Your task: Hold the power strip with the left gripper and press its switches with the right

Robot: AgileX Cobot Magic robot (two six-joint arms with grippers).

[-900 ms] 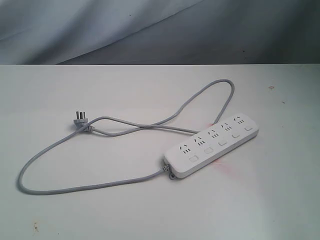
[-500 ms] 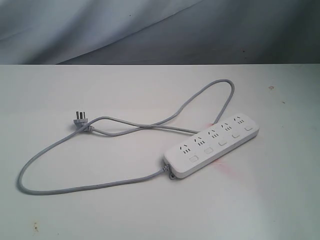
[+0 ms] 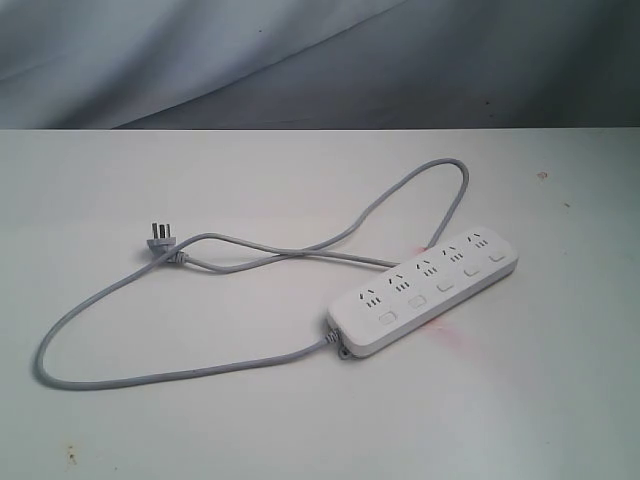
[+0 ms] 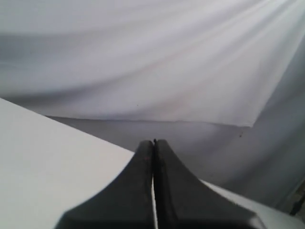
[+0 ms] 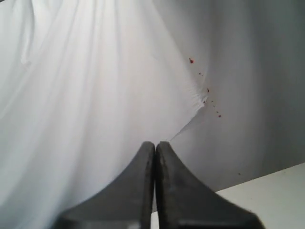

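The white power strip [image 3: 425,290] lies at an angle on the white table [image 3: 150,420], right of centre in the exterior view. Its switches [image 3: 445,285] run in a row along its near edge. Its grey cable [image 3: 150,375] loops widely to the left and back, ending in the three-pin plug [image 3: 159,238]. Neither arm appears in the exterior view. My left gripper [image 4: 154,143] is shut with nothing between its fingers and faces the cloth backdrop. My right gripper [image 5: 155,144] is shut too, empty, facing the backdrop. The strip is out of both wrist views.
A grey-white cloth backdrop [image 3: 300,60] hangs behind the table's far edge. A faint red smear [image 3: 450,335] marks the tabletop beside the strip. Small dark specks sit near the front left corner [image 3: 70,455] and at the far right [image 3: 541,175].
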